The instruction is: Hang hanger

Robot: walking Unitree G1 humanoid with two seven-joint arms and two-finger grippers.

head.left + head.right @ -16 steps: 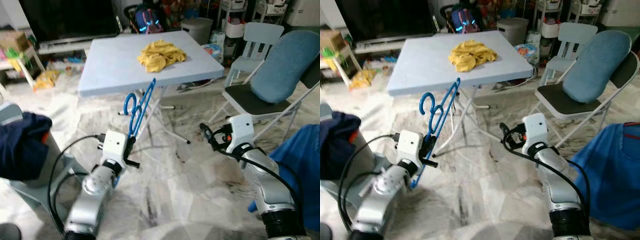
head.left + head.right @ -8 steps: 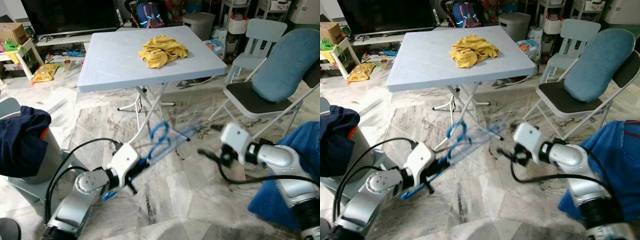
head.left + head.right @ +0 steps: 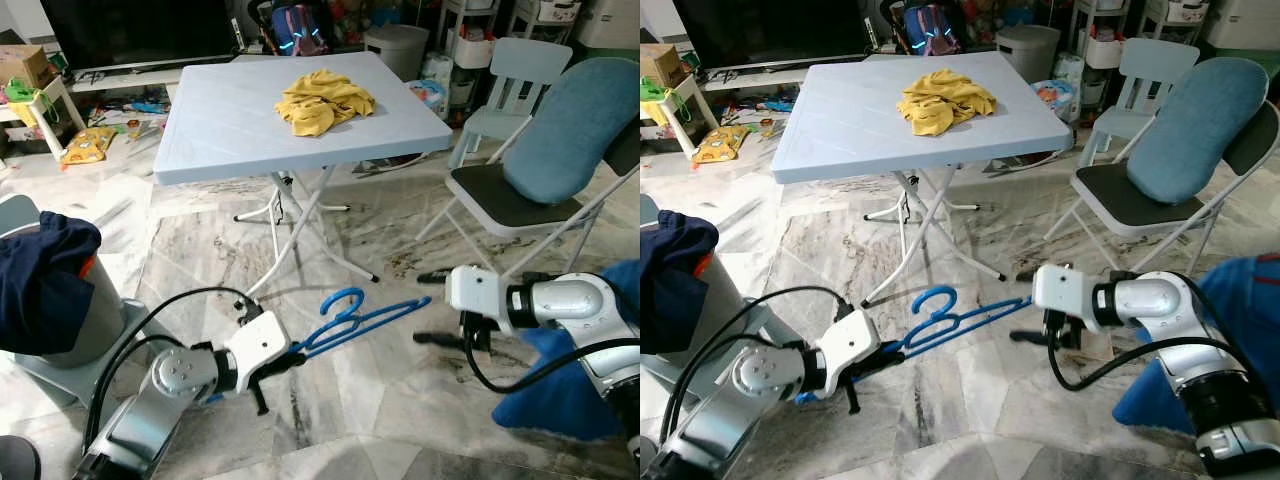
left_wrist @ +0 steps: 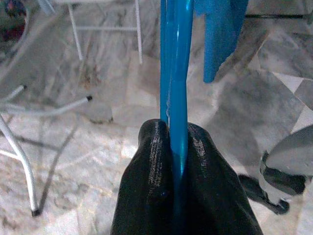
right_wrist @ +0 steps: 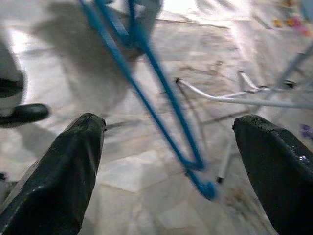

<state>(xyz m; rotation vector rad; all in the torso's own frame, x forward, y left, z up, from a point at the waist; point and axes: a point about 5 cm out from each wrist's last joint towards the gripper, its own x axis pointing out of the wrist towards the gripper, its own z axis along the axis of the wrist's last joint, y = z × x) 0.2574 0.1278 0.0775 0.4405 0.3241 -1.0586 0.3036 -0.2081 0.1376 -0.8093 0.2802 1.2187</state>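
1. The blue hanger [image 3: 352, 320] is low over the marble floor [image 3: 330, 400], lying nearly level, its hook [image 3: 343, 299] curling upward near the middle and its far tip reaching toward the right arm.
2. The left claw [image 3: 285, 353] is clenched on the hanger's near end; in the left wrist view both black fingers [image 4: 156, 161] press flat against the blue bar [image 4: 172, 73] between them.
3. The right claw [image 3: 430, 307] sits just beyond the hanger's far tip, spread wide, one finger above and one below, not touching it. In the right wrist view the two fingers [image 5: 73, 161] stand well apart with the blurred blue frame [image 5: 146, 98] passing between them, farther out.
4. Behind them stands a pale blue folding tabletop [image 3: 230, 120] on white legs, with a crumpled yellow cloth [image 3: 322, 102] lying on it.
5. On the robot's right, a folding chair [image 3: 500, 200] holds a blue cushion [image 3: 570, 125]; blue fabric [image 3: 590, 380] lies by the right arm.
6. On the left, dark navy clothing [image 3: 40, 280] is draped over a grey bin on a seat [image 3: 60, 365].
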